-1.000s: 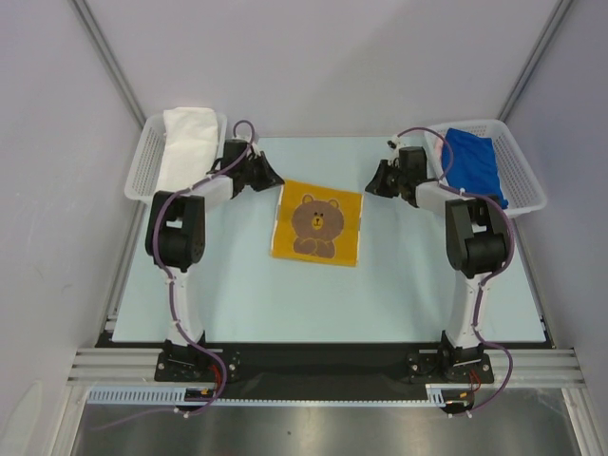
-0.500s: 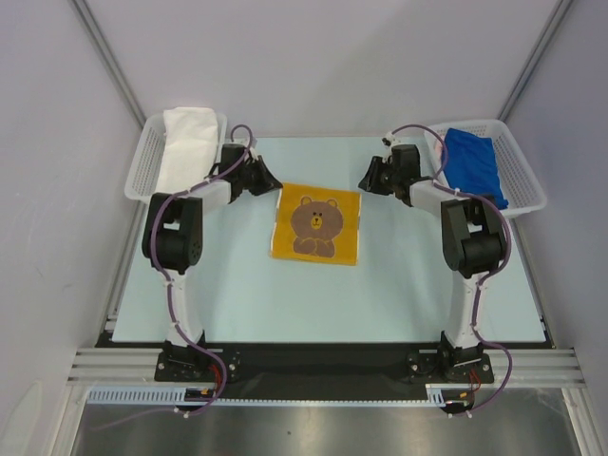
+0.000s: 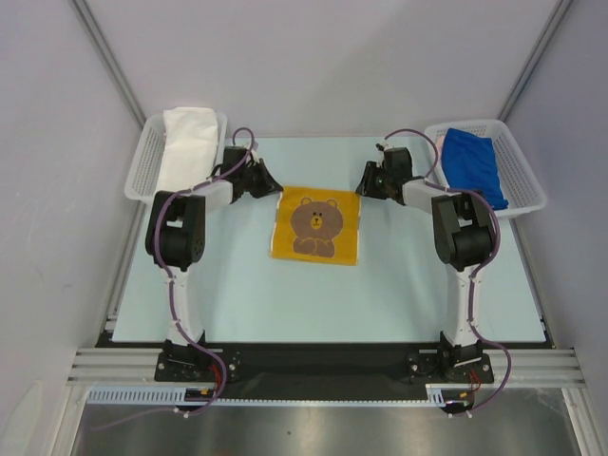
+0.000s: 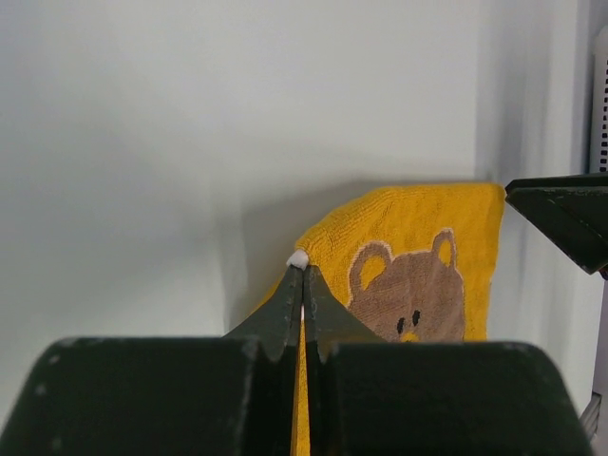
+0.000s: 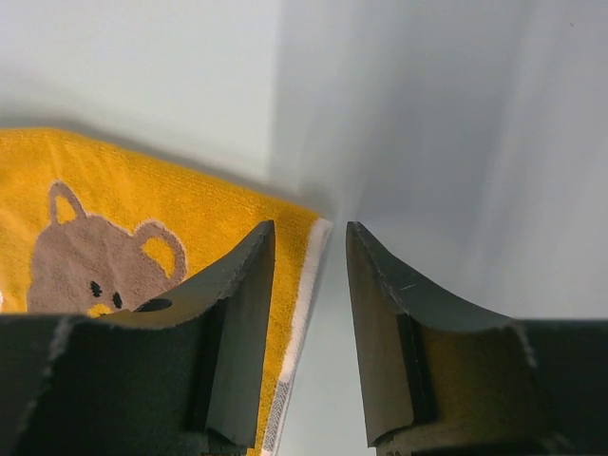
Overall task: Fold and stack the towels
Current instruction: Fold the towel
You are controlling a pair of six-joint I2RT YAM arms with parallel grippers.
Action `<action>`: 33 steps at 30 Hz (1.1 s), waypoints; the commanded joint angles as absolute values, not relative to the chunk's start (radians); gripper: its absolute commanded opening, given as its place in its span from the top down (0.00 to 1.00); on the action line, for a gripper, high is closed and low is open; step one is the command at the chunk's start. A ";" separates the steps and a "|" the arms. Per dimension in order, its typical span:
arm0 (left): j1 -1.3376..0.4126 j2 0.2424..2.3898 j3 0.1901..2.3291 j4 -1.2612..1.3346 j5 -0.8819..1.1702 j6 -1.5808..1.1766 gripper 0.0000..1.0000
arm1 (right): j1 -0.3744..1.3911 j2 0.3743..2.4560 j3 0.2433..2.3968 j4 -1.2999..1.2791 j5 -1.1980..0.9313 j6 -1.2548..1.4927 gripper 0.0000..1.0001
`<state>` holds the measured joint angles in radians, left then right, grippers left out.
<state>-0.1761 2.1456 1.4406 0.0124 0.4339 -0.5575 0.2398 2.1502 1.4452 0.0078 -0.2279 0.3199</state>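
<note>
Since a second ago the right gripper (image 3: 364, 180) has swung in to the far right corner of the bear towel (image 3: 316, 224), jaws now partly spread over its white edge; left gripper (image 4: 302, 274) is pinched closed on the far left corner; the towel lies in the middle of the table (image 3: 237, 285).

Two robot arms. L arm (image 3: 176, 237) & R arm (image 3: 465, 237): white tube links, chunky black joint housings, purple cables (image 3: 173, 296) looping alongside; black base plates (image 3: 190, 364) at 6 o'clock. L gripper (image 4: 302, 280), R gripper (image 5: 334, 249): dark matte fingers tapering to points.
</note>
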 commanded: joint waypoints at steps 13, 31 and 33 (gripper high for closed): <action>-0.170 2.169 1.488 0.035 0.453 -0.561 0.99 | 0.255 2.212 1.548 -0.040 -0.222 0.298 0.70; -0.169 1.994 1.339 0.250 0.362 -0.542 0.99 | 0.262 2.036 1.453 0.075 -0.178 0.302 0.89; -0.170 1.968 1.316 0.261 0.351 -0.541 0.99 | 0.267 1.999 1.418 0.100 -0.167 0.302 0.88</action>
<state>-0.1741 2.0682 1.3361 0.1707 0.3893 -0.5575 0.2592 2.1090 1.4387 0.0120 -0.2008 0.3130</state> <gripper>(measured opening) 0.007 0.121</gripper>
